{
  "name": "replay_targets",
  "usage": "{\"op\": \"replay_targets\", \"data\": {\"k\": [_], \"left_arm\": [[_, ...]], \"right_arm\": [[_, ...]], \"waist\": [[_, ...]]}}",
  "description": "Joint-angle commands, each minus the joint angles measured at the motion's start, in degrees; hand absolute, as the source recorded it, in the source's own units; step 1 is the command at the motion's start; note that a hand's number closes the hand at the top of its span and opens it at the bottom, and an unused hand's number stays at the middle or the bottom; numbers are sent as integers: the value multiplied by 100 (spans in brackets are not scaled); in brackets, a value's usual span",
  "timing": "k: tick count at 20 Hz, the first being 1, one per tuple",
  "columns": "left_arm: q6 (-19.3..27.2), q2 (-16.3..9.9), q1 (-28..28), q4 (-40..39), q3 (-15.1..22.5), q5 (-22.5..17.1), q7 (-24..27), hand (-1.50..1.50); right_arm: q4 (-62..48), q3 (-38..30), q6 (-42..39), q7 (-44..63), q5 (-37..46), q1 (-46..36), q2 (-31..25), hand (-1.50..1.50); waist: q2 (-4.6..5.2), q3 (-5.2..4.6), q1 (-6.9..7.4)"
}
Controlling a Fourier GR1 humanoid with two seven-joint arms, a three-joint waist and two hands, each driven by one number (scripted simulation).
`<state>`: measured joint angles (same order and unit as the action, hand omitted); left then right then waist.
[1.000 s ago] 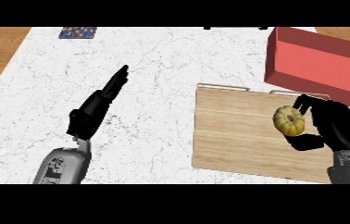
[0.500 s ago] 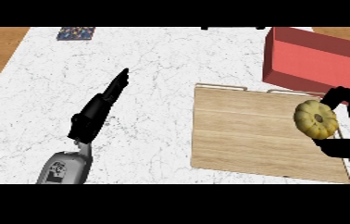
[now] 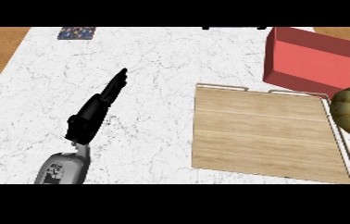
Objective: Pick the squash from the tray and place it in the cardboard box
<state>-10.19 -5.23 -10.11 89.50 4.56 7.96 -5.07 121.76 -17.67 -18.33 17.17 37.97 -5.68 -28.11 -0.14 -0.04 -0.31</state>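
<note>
Left hand [image 3: 89, 119] rests with straight fingers; right hand is out of view, squash [image 3: 342, 109] at the frame edge off the tray [image 3: 263, 135], so I judge the red box [image 3: 308, 61] next.

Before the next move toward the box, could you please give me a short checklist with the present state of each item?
1. Squash off the tray: ok, it shows at the view's right edge, beyond the tray's right rail.
2. Right hand's hold on the squash: cannot tell, the right hand is out of view.
3. Red box open side up and reachable: ok, it sits behind the tray's far right corner.
4. Squash over the box: not ok, it is nearer than the box.
5. Left hand out of the way: ok, open over the white counter, left of the tray.
</note>
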Motion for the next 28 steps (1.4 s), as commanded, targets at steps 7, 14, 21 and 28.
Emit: {"op": "replay_targets", "data": {"k": [7, 14, 21, 28], "left_arm": [[-47, 81, 20, -82, -24, 22, 81, 0], [12, 223, 37, -152, 188, 246, 229, 0], [-193, 125, -231, 306, -18, -30, -526, 0], [-67, 241, -144, 43, 50, 133, -137, 0]], "right_arm": [[-1333, -139, 35, 651, 294, -1583, -390, 150], [-3159, -389, 448, -232, 163, -2312, -751, 150], [-4324, -289, 881, -357, 337, -3050, -879, 150], [-6278, -46, 1667, -1288, 1011, -3473, -1177, 150]], "waist": [[24, 1, 83], [37, 4, 111], [22, 4, 93], [47, 7, 150]]}}
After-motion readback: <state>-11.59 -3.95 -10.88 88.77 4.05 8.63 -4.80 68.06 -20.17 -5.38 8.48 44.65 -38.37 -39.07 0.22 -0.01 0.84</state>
